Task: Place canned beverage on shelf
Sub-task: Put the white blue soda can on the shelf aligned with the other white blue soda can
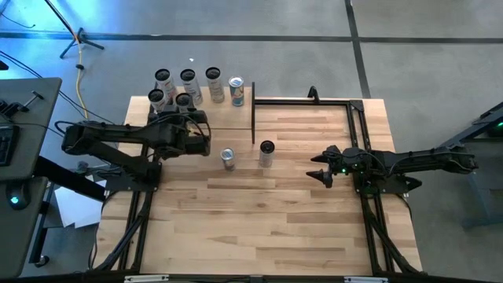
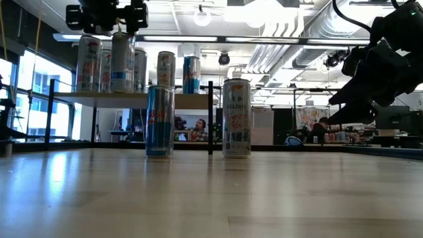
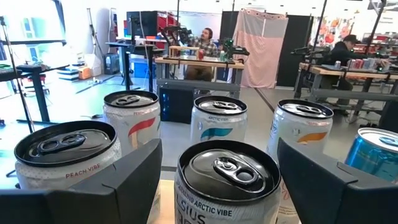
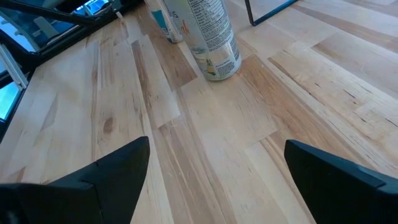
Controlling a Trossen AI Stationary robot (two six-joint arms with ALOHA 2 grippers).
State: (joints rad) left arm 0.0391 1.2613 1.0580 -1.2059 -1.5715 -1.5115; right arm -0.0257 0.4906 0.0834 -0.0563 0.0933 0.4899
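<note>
The shelf (image 1: 224,116) is a pale board on thin black posts at the table's far left, seen edge-on in the low view (image 2: 192,100). Several cans stand upright on it. My left gripper (image 3: 219,144) is open, level and pointing toward the far edge. Its fingers stand on either side of the top of the nearest can (image 3: 227,180), a white Celsius can (image 1: 183,100) in the shelf's front row, and I see no touch. Two more cans stand on the tabletop: a blue and silver one (image 2: 159,120) and a Celsius one (image 2: 236,118). My right gripper (image 1: 321,174) waits open at the right.
A bare black metal frame (image 1: 306,100) runs along the far right of the table, with one post (image 1: 253,118) beside the shelf. The two tabletop cans (image 1: 228,157) (image 1: 266,149) stand near the table's middle. Bare planks (image 4: 211,143) lie below my right gripper.
</note>
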